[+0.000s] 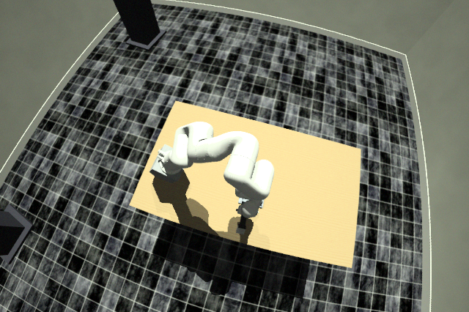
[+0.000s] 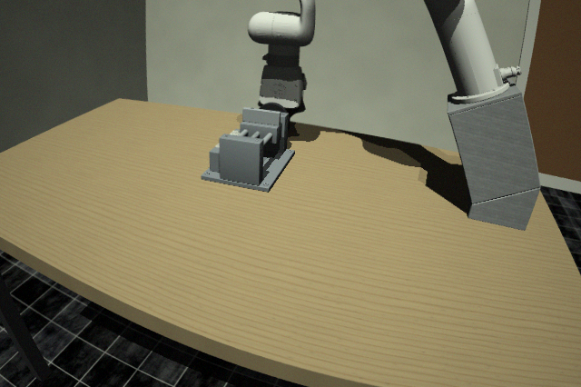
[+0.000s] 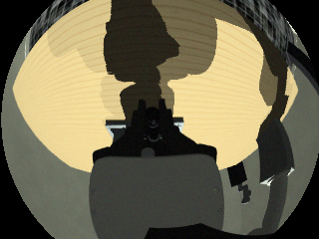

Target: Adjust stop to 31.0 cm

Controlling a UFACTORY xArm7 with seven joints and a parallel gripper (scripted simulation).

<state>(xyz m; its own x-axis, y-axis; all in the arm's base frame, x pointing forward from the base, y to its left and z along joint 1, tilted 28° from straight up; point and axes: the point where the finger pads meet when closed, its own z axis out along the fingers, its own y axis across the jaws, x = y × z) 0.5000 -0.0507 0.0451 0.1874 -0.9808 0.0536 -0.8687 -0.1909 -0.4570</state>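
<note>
Apparently mid-turning: end effector was clamped on the handwheel behind the gray fixture; next, finish setting the stop, then release.

grey-green walls, dark checkered tile floor, wooden table.

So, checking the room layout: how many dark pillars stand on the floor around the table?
2: one pillar at the far left corner, another at the left edge, partly cropped. Others may be out of view.
</note>
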